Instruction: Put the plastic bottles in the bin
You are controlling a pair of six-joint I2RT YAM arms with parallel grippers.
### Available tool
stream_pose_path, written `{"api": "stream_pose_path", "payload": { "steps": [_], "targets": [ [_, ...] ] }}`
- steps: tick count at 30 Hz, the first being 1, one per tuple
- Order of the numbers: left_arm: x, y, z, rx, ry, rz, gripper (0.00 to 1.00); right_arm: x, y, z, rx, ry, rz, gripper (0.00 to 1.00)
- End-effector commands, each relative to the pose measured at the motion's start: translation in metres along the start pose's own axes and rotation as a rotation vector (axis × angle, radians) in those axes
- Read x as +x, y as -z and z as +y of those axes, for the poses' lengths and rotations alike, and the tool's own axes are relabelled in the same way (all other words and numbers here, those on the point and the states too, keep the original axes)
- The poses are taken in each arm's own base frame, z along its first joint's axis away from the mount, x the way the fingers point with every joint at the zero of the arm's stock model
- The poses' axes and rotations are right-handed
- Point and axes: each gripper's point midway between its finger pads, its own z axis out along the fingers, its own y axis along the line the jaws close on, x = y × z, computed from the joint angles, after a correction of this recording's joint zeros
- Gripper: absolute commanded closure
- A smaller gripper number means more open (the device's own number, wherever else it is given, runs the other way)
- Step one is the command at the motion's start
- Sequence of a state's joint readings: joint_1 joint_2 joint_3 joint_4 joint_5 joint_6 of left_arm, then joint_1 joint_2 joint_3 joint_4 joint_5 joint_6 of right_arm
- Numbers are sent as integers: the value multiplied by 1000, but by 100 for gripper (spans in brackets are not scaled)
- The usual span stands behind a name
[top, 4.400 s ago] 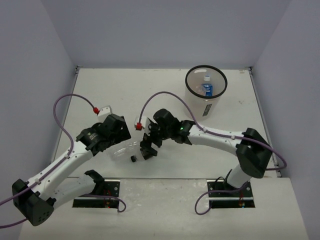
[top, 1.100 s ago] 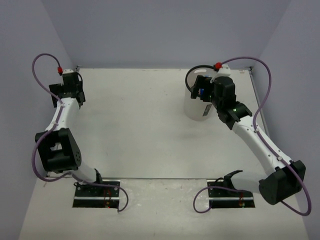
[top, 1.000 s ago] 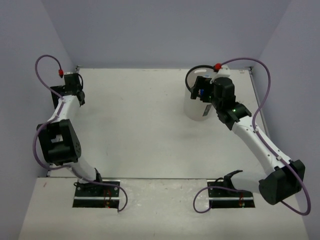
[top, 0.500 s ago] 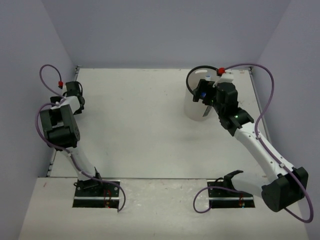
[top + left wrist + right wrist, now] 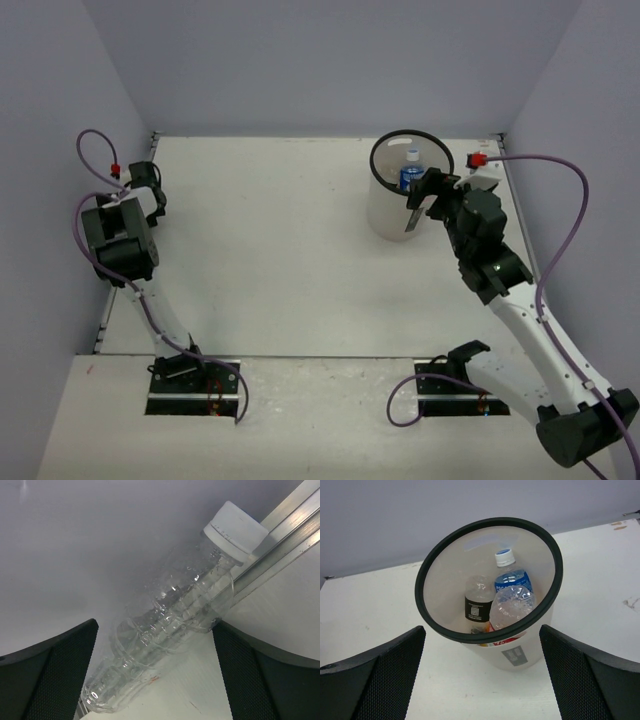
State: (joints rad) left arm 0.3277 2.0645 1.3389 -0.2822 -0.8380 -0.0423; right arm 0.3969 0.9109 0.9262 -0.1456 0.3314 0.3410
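A plain clear bottle with a white cap lies on the table against the left wall and its metal rail. My left gripper is open, with a finger on either side of the bottle and not closed on it. In the top view the left gripper is at the far left table edge. The white bin with a black rim holds a blue-labelled bottle, a black-labelled bottle and a clear bottle. My right gripper is open and empty, just near and right of the bin.
The left arm is folded back along the left wall. A purple cable loops to the right of the right arm. The back wall stands just behind the bin.
The left arm has folded in tighter against the left wall. The right gripper has drawn back from over the bin to its near right side, and the bin's mouth now shows.
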Motion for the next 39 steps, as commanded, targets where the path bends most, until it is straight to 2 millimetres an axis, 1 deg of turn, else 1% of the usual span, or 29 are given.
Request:
{"api": "stream_pose_path", "payload": {
  "steps": [1, 2, 5, 6, 7, 8, 11, 13, 15, 16, 17, 19, 20, 21, 22, 23, 24, 25, 26, 27, 28, 29, 30, 31, 32, 34, 35, 37, 39],
  "targets": [
    [8, -13, -1, -39, 30, 46, 4, -12, 1, -15, 77, -1, -66, 1],
    [8, -13, -2, -38, 27, 47, 7, -14, 2, -16, 80, -3, -72, 1],
    [4, -9, -1, -27, 51, 47, 39, -21, 9, -16, 77, -17, -92, 1],
    [2, -6, 1, -18, 64, 41, 53, -22, 11, -17, 76, -21, -98, 1],
    [-2, -3, 3, -11, 80, 32, 63, -24, 14, -18, 79, -26, -105, 1],
    [-5, 0, 6, -3, 94, 23, 70, -25, 16, -19, 82, -31, -111, 1],
    [-16, 12, 14, 25, 136, -8, 81, -27, 21, -21, 81, -39, -119, 1],
    [-26, 23, 18, 62, 179, -31, 85, -26, 25, -20, 68, -37, -109, 1],
    [-39, 37, 21, 115, 234, -57, 90, -20, 27, -13, 24, -12, -75, 1],
    [-47, 46, 23, 141, 261, -77, 96, -18, 28, -9, -3, -5, -63, 1],
    [-61, 63, 25, 193, 285, -114, 99, -16, 30, -1, -48, -4, -48, 1],
    [-86, 101, 28, 303, 324, -191, 100, -11, 35, 15, -140, -4, -18, 1],
    [-91, 111, 26, 341, 339, -207, 100, -12, 36, 18, -161, -6, -16, 1],
    [-111, 153, 20, 486, 357, -284, 100, -10, 41, 31, -237, -7, 0, 1],
    [-127, 193, 20, 594, 370, -360, 100, -12, 46, 40, -291, -6, 6, 1],
    [-135, 227, 14, 699, 368, -417, 100, -11, 52, 51, -355, -7, 18, 1],
    [-145, 281, 9, 854, 352, -517, 100, -11, 62, 67, -455, -12, 39, 1],
    [-148, 310, 11, 919, 351, -578, 100, -11, 68, 76, -511, -10, 46, 1],
    [-148, 333, 13, 971, 364, -629, 100, -11, 78, 85, -577, -12, 59, 1],
    [-147, 349, 17, 1010, 380, -663, 100, -12, 84, 91, -615, -17, 66, 1],
    [-148, 360, 27, 1027, 407, -697, 100, -13, 87, 91, -622, -22, 65, 1],
    [-147, 362, 36, 1015, 425, -719, 100, -15, 89, 90, -622, -24, 58, 1],
    [-144, 357, 40, 983, 428, -714, 100, -16, 91, 89, -619, -26, 49, 1],
    [-140, 346, 42, 931, 432, -686, 98, -17, 92, 88, -612, -28, 41, 1],
    [-142, 337, 46, 875, 442, -680, 91, -19, 92, 86, -599, -33, 33, 1],
    [-135, 303, 54, 689, 400, -624, 30, -19, 87, 81, -563, -43, 27, 1],
    [-132, 295, 52, 657, 376, -607, 5, -19, 84, 79, -550, -42, 28, 1],
    [-133, 284, 47, 620, 332, -580, 0, -17, 78, 79, -533, -44, 40, 1],
    [-133, 271, 43, 592, 301, -538, 0, -14, 72, 79, -523, -45, 58, 1]
  ]
}}
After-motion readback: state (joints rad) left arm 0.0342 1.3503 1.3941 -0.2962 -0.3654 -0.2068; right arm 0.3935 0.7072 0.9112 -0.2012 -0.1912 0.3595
